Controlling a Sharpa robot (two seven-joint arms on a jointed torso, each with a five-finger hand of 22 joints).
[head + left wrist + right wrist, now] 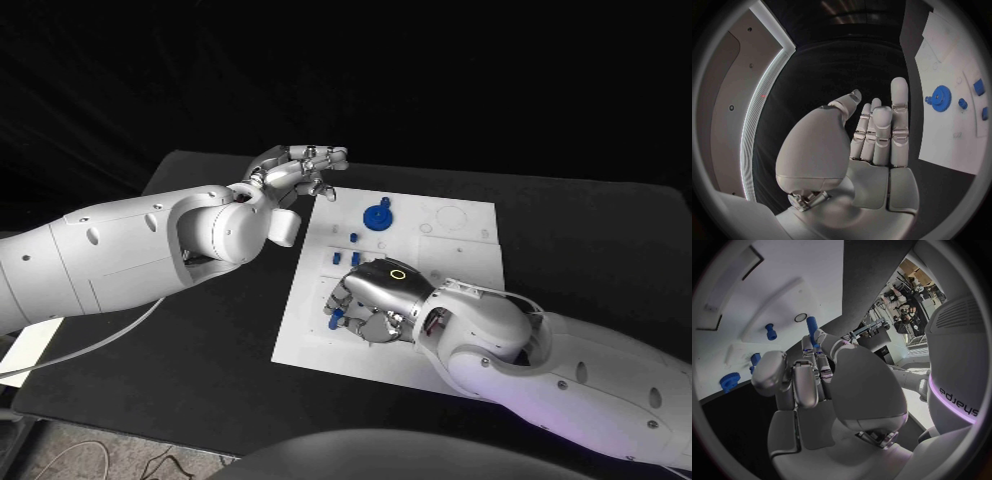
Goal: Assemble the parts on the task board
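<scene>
The white task board [440, 235] lies in the middle of the black table. A blue gear [378, 216] sits on its far left part, with small blue pegs [346, 258] standing just nearer. My right hand [378, 300] is curled down over the board's near left area. In the right wrist view a blue peg [811, 326] sticks out between the fingertips [821, 336] of the right hand [817, 385]. My left hand [299, 168] hovers beyond the board's far left corner, fingers straight and holding nothing. The left wrist view shows the left hand [873, 140] and the gear [940, 95].
Bare black table [202, 330] surrounds the board on all sides. The far right part of the board [459, 218] has shallow round and square recesses with nothing standing in them. My left arm [130, 250] crosses the table's left side.
</scene>
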